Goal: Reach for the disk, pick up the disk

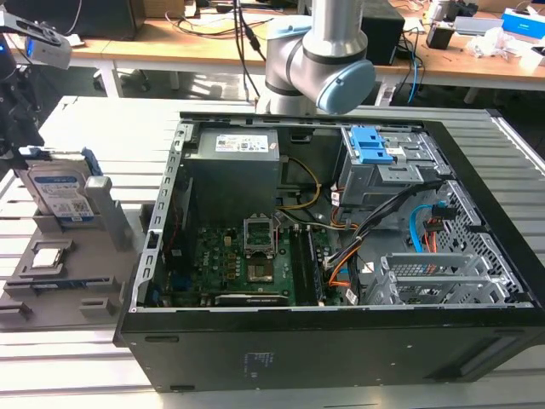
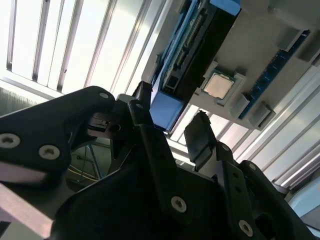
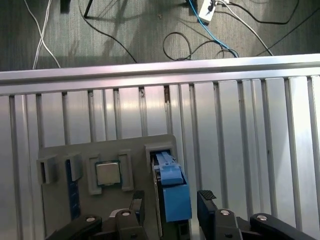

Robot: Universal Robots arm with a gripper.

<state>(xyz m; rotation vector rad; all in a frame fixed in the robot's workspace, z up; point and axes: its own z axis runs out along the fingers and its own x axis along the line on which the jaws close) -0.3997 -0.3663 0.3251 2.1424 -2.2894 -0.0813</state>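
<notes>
A flat silver-grey hard drive with blue plastic side rails, the disk (image 1: 61, 189), stands on edge in a grey plastic holder (image 3: 125, 145) at the exterior view's left. The black gripper (image 3: 172, 199) hangs directly above, fingers spread, straddling the disk's long top edge without touching it.

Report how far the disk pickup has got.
Done: the reach. The pincer straddles the disk, its fingers on either side. In hand: nothing; the pincer is open, with gaps showing beside the disk's blue rail. Left: the grip and the lift, not yet done; the disk stands upright in its grey holder.
</notes>
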